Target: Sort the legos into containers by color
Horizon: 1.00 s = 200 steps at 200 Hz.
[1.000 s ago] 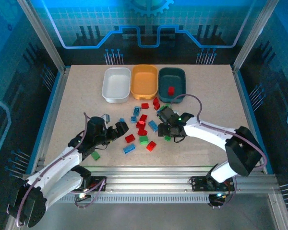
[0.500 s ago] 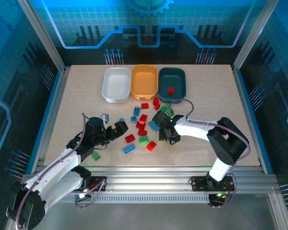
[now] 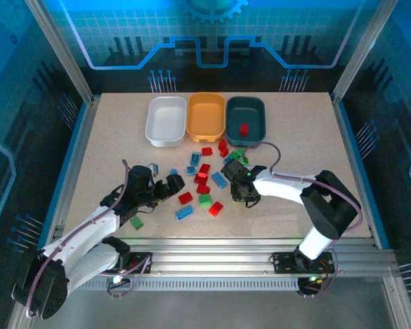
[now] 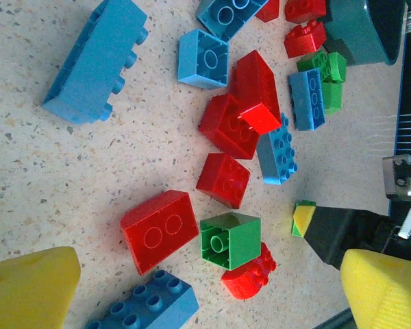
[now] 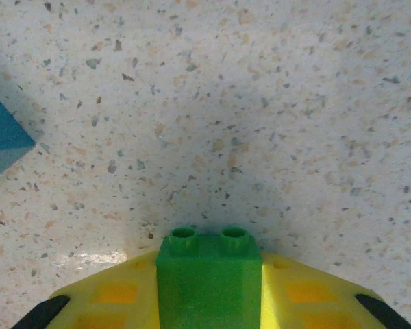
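one green lego [image 5: 208, 274] is pinched by the right jaws, nearward of the teal tray [image 3: 255, 113], likely for lifting; left jaws are spread.

Centre: I see legos [image 3: 185, 198] crowding the table [image 3: 301, 130].
Far edge: containers [image 3: 205, 116] stand abreast.
Flanks: I find open passage.

Left claw [image 4: 205, 277] wide apart, yellow fingertips [image 4: 31, 288] at 7 & 5 o'clock. Btwn them on the speckled bench [image 4: 61, 171]: green cube lego [image 4: 229, 240], red 2-stud lego [image 4: 161, 229] just beside it at 9, long blue lego [image 4: 144, 308] at 6. Red/blue pile [image 4: 236, 113] at centre; big blue lego [image 4: 96, 62] at 11. Teal tray [image 4: 363, 27] corner at 1. Right claw [image 4: 307, 223], dark, at 4, nips a small green lego [image 4: 303, 204].
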Tool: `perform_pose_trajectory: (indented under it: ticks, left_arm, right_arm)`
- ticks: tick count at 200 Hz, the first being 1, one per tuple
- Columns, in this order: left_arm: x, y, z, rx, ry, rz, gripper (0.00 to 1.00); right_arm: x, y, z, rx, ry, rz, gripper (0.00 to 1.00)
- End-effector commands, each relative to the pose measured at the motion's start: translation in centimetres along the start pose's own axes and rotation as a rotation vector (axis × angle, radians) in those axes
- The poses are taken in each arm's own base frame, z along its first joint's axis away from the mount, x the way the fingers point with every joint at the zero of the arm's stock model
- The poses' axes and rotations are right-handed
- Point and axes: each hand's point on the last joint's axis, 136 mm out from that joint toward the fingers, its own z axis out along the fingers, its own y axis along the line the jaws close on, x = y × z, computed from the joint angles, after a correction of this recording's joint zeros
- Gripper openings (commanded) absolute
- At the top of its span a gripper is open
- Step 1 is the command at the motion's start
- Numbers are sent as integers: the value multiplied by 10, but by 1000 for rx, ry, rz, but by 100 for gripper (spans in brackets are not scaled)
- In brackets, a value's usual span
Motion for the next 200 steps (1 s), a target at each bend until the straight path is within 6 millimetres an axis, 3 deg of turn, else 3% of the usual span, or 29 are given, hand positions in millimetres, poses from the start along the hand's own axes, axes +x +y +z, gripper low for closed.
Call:
perform_pose_trajectory:
  ticks: [1,77,122,169,200]
  left_arm:
    - [-11,-25,-1,63,-17,34,99]
    - [-25,-45,28,73,31,19,99]
    - [-36,-32,40,35,13,3,99]
    - [-68,-16,28,46,-39,-110,99]
    - [-71,3,22,25,-61,-158,99]
  right_arm:
    - [-14,-6,-15,-2,-65,-29,28]
    - [-59,-12,-46,-62,-176,-43,29]
    - [-93,-5,-59,-108,-230,-33,29]
    - [-133,21,-70,-169,-275,-63,29]
    - [-160,37,-77,-200,-324,-51,30]
